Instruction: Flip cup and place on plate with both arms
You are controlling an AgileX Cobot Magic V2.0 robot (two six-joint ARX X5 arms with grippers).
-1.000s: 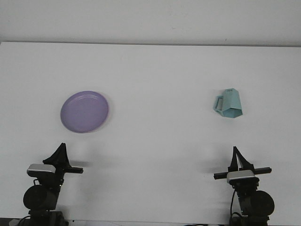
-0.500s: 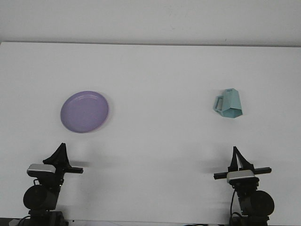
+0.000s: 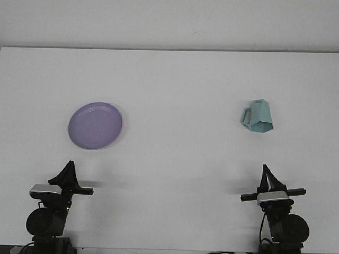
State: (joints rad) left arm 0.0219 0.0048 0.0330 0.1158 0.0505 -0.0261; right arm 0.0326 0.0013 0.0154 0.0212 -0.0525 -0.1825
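Nearest the camera, the left gripper [image 3: 68, 172] and right gripper [image 3: 266, 177] sit parked at the table's [image 3: 175, 159] front edge; their fingers are pressed together. Farther out on the left lies the purple plate [image 3: 96, 125]. On the right, well apart from it, the teal cup [image 3: 258, 116] lies on its side, handle leftward. It looks light, rigid and smooth, probably plastic; gripping across its faceted walls seems safest.
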